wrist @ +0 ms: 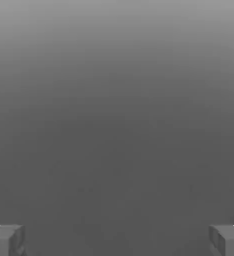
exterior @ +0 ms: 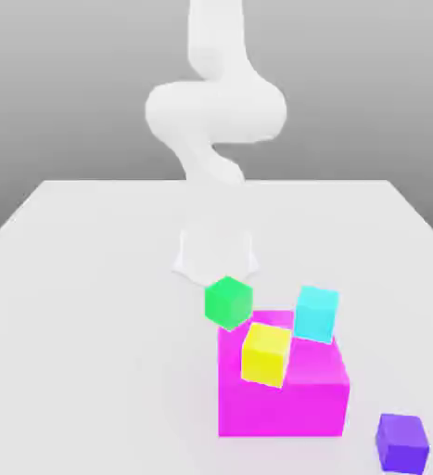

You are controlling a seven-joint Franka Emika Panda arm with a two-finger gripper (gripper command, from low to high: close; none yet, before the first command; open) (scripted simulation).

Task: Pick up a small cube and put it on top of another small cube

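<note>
Step in hand: approach, nothing grasped yet. Claw (wrist: 117, 240) spread wide, empty, its fingers (wrist: 6, 240) at the frame's lower corners. Purple cube (exterior: 402, 442) sits on the table (exterior: 81, 306), lower right of the exterior view, just beside the magenta block (exterior: 280, 399). Next: descend over the purple cube, straddle, close.

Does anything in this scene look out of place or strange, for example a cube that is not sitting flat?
No. The yellow cube and the cyan cube sit flat, only turned, on the big magenta block, and the green cube sits flat on top of it, at its back left corner. The small purple cube rests apart on the table, at the exterior view's right.
</note>
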